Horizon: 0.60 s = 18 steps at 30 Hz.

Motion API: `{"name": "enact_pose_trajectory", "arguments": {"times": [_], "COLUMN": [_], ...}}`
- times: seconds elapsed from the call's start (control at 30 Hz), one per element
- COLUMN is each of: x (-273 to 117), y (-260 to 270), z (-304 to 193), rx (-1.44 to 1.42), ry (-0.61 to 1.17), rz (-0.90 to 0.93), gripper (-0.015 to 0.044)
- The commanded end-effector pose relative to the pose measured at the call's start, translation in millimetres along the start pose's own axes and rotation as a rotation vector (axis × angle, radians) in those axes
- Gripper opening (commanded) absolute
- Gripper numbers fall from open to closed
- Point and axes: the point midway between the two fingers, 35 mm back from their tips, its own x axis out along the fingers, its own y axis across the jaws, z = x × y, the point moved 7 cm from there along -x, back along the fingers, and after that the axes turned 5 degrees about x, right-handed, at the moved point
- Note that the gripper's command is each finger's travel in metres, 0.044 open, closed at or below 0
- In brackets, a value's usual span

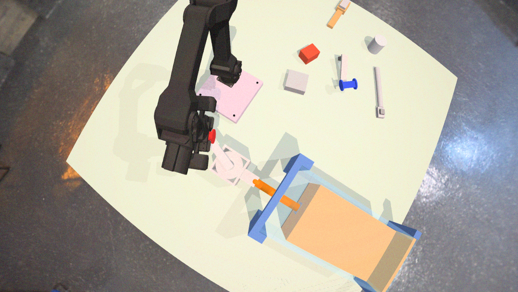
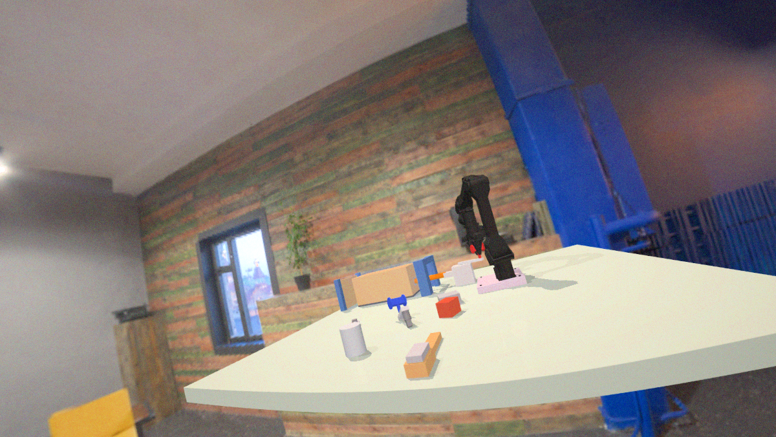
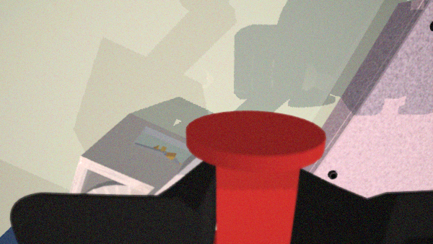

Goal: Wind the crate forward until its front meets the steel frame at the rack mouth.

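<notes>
My gripper [image 1: 209,139] [image 2: 477,250] [image 3: 241,164] is shut on the red grip [image 1: 212,136] [image 3: 257,173] of the winch handle. The handle's pale arm [image 1: 223,156] runs from the grip to the top of the pale winch [image 1: 241,173] [image 2: 463,274] [image 3: 119,144]; its key end is hidden. An orange strap [image 1: 266,187] [image 2: 436,276] runs from the winch under the blue steel frame [image 1: 266,214] [image 2: 426,279] to the crate [image 1: 340,224] [image 2: 383,284]. The tan crate looks flat inside the clear-panelled cubby, with a gap between its front and the frame.
A grey block [image 1: 297,80], a red block [image 1: 308,53] [image 2: 447,307], a blue-gripped crank [image 1: 348,84] [image 2: 396,302], a long pale bar [image 1: 378,87], a grey cylinder [image 1: 377,44] [image 2: 352,340] and an orange tool [image 1: 336,17] [image 2: 420,369] lie apart from the winch. The arm's pink base plate [image 1: 242,94] is nearby.
</notes>
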Motion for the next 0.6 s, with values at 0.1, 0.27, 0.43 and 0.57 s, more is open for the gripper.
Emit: {"name": "enact_pose_trajectory", "arguments": {"times": [0.1,0.27,0.43,0.57], "x": [1,0,0,0], "y": [11,16,20,24], "z": [8,10,13,14], "rx": [0.006,0.006,0.006,0.006], "ry": [-0.018,-0.018,-0.019,-0.019], "rz": [0.014,0.015,0.015,0.016], "gripper": [0.0000,0.0000,0.0000,0.0000]}}
